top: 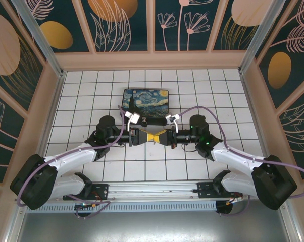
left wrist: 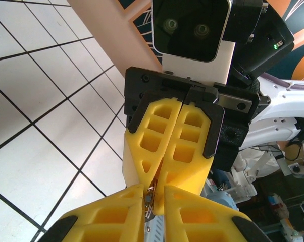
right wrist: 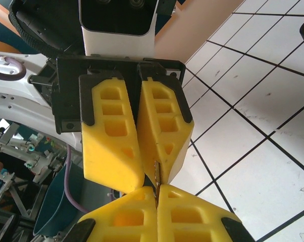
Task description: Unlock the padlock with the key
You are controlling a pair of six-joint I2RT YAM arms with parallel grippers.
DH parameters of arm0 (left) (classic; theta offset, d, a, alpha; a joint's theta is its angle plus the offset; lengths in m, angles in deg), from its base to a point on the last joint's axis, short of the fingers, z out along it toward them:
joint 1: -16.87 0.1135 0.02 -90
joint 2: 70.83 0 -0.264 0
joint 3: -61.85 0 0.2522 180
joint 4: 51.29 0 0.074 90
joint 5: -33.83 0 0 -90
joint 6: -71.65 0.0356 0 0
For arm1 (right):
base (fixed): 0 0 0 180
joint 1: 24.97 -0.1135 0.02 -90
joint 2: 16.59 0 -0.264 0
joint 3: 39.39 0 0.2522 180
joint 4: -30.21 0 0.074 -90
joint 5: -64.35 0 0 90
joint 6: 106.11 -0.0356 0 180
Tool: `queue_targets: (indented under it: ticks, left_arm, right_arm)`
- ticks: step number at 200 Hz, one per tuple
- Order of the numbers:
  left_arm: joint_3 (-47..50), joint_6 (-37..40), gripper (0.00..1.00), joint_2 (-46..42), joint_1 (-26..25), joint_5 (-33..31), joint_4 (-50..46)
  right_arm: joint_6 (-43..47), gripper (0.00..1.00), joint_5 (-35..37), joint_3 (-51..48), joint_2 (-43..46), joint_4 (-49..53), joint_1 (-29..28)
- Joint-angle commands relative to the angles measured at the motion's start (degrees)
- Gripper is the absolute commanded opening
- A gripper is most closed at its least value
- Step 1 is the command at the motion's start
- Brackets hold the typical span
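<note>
Figure 1. My left fingers [left wrist: 134, 202] and right fingers [right wrist: 165, 199], tip to tip above the white tiled table [top: 91, 167], meet at the tiny silvery metal key [left wrist: 151, 200].

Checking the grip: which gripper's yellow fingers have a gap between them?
The left gripper: a narrow gap with a small metal piece in it; the right gripper's fingers are pressed together.

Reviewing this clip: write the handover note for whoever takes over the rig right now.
Yellow-fingered left pincer: narrow gap around a small silvery metal piece; grip unclear.
Yellow-fingered right pincer: shut, tip to tip with the left one.
Padlock, key: that piece is the key.
Done: pincers meet at the piece.
Left: confirm key entry, turn, free the shackle.
</note>
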Motion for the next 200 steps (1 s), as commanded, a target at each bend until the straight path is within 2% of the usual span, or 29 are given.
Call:
queue_targets:
  ticks: [1,91,127,143,181,200]
  left_arm:
    - [0.27,-1.04,0.16,0.82,0.0,1.01,4.69]
    - [0.28,-3.37,0.21,1.87,-0.01,-0.66,6.36]
    - [0.62,-6.17,0.24,2.21,0.21,-1.14,9.92]
    - [1.09,-7.06,0.29,2.4,0.59,-1.35,11.06]
    - [0.93,-6.82,0.26,2.34,0.8,0.53,11.01]
    - [0.79,-4.74,0.33,1.3,0.76,0.51,7.96]
  right_arm:
    - [-0.93,0.0,-2.96,0.88,-0.27,-2.88,0.07]
    - [-1.29,0.0,-6.07,-0.18,-0.21,-3.06,0.05]
    - [-2.29,0.0,-6.18,-1.31,0.16,-4.06,0.05]
    - [-2.48,0.0,-6.04,-1.69,0.66,-4.01,0.05]
    - [-1.82,0.0,-5.5,-1.6,1.25,-3.31,0.17]
    - [-1.97,0.0,-5.67,-1.35,0.92,-4.02,0.27]
